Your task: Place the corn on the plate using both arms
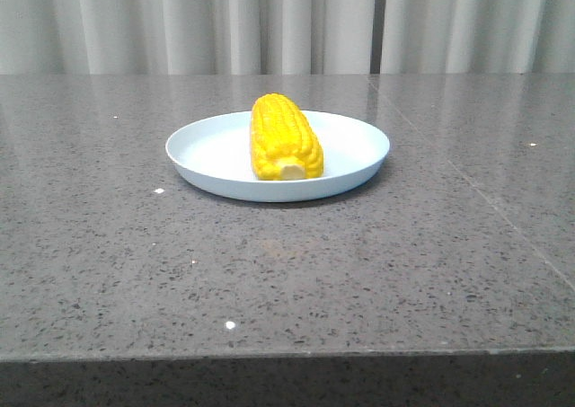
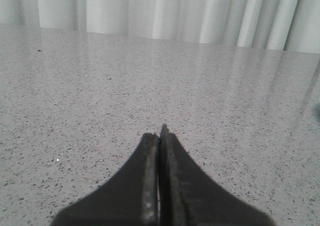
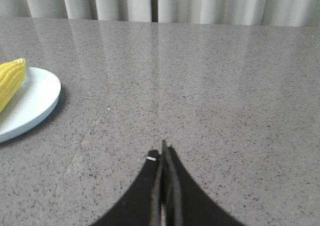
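Observation:
The yellow corn (image 1: 284, 138) lies on the pale blue plate (image 1: 358, 147) in the middle of the table, its pale stub end toward the camera. Neither arm shows in the front view. In the right wrist view the plate (image 3: 35, 101) and one end of the corn (image 3: 11, 79) sit off to one side, well apart from my right gripper (image 3: 162, 153), which is shut and empty over bare table. My left gripper (image 2: 159, 133) is shut and empty over bare table; the corn does not show in its view, and only a sliver of the plate does, at the right edge.
The grey speckled stone table (image 1: 287, 272) has a front edge near the bottom of the front view. Pale curtains (image 1: 287, 21) hang behind the table's far edge. A seam in the tabletop (image 1: 476, 191) runs along the right side.

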{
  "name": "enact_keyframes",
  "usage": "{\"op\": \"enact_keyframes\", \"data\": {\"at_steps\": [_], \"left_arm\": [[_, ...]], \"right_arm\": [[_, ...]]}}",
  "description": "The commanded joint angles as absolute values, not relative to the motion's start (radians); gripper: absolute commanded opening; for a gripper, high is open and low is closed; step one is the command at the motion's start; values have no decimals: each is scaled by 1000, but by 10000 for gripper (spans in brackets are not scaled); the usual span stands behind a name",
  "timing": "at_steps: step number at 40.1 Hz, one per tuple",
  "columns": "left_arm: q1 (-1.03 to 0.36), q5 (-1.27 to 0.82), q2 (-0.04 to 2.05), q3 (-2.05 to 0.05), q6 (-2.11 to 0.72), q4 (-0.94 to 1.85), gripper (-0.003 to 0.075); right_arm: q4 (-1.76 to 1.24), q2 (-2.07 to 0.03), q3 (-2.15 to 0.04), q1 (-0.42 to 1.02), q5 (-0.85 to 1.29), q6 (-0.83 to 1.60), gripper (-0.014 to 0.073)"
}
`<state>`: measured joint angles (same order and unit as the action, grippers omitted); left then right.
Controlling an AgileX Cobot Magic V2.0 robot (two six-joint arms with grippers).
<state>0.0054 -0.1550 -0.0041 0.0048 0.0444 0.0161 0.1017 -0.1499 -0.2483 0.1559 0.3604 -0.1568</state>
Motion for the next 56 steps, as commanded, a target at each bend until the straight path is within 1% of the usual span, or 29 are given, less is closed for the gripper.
{"op": "enact_keyframes", "data": {"at_steps": [1,5,11,13,19,56], "left_arm": [[7,-72,-26,9,52,25,-20],[7,-72,-26,9,52,25,-20],[7,-72,-26,9,52,25,-20],[7,-72,-26,9,52,25,-20],[7,-72,-26,9,52,25,-20],[7,-72,-26,9,52,25,-20]], "right_arm": [[38,-110,-181,135,184,-73,-68],[-45,-48,-67,87,115,-20,-68],[-80,20,27,10,95,-19,-68],[-73,30,24,-5,136,-16,-68],[-67,29,24,-23,138,-16,-68],[-67,27,22,-24,138,-16,-68]]}}
